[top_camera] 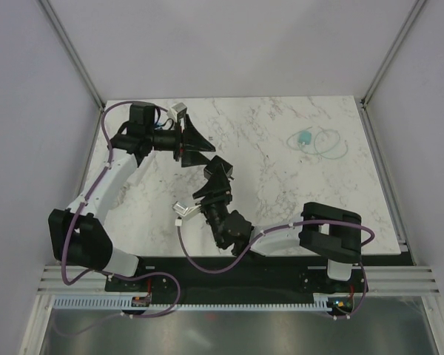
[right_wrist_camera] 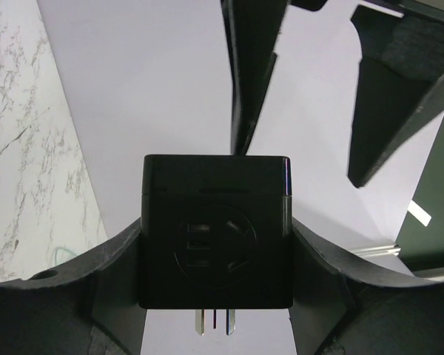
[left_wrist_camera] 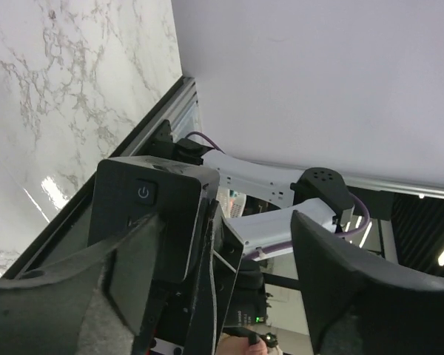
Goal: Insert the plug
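The plug [right_wrist_camera: 214, 240] is a black square block with a round socket face and metal prongs [right_wrist_camera: 214, 322] sticking out of its lower edge. My right gripper [right_wrist_camera: 214, 244] is shut on the plug's two sides and holds it above the table. In the top view the right gripper [top_camera: 216, 179] meets the left gripper [top_camera: 205, 153] over the table's middle. My left gripper [left_wrist_camera: 226, 222] stands open. The plug [left_wrist_camera: 148, 214], showing a power symbol, lies by its left finger [left_wrist_camera: 74, 296]. One left finger [right_wrist_camera: 244, 81] ends just over the plug's top edge; the other [right_wrist_camera: 396, 103] stands off to the right.
A teal piece with a coil of clear cable [top_camera: 314, 142] lies on the marble table [top_camera: 281, 192] at the far right. Grey walls and metal frame posts [top_camera: 74, 52] close in the table. The arm bases and purple cables [top_camera: 207, 266] run along the near edge.
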